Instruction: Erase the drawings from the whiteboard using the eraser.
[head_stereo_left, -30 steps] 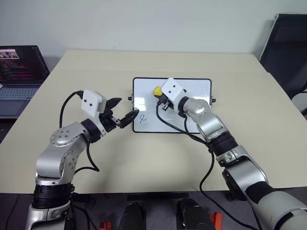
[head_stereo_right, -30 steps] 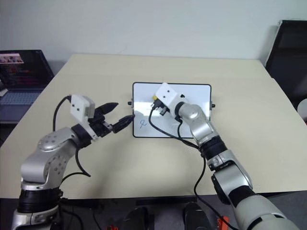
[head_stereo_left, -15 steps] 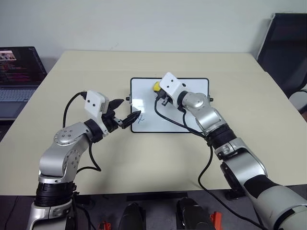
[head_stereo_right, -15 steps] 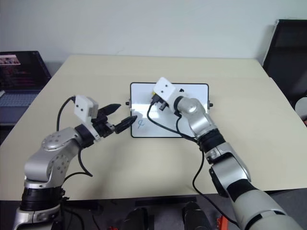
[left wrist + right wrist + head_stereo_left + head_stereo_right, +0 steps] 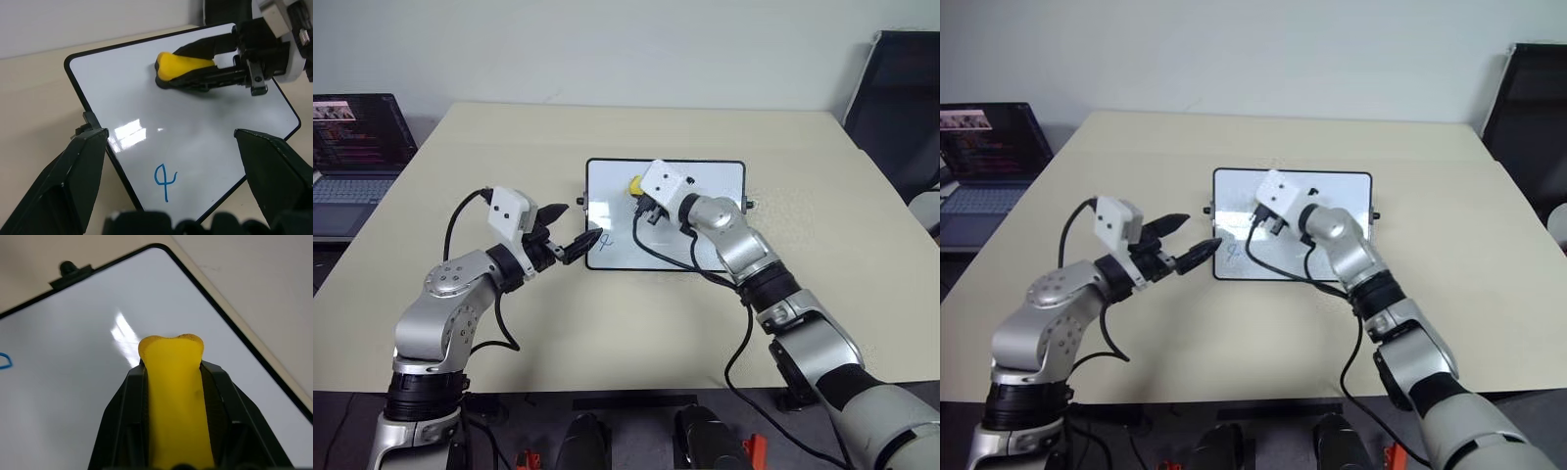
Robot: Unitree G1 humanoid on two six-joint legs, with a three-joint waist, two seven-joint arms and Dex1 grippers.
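A: Eraser (image 5: 183, 68) first. It's a small yellow block with a dark underside, pinched waist, and it's on the whiteboard (image 5: 724, 176) at about 11 o'clock from the board's centre. I'd judge it light and slightly squashy. It sits flat on the board as far as I can tell from the left wrist view.

B: Where's the hold?

A: You've got it along the long sides, nose sticking out past the tips. That's the right place; a grip on the ends would rock when you push.

B: Right gripper (image 5: 172, 382)?

A: Clamped on the eraser, fingers (image 5: 122, 416) hard against both flanks. No gap that I can see.

B: What's left to wipe?

A: One blue loop drawing (image 5: 164, 180) near the board's 7 o'clock corner, well apart from the eraser. Board surface looks glossy, so expect the block to slide easily. The thin frame may skate on the table (image 5: 607, 323) if you press sideways.

B: Left gripper (image 5: 570, 235)?

A: Spread wide, holding nothing, hovering just off the board's 9 o'clock edge beside the knob (image 5: 88, 128). You could use it to pin the board.
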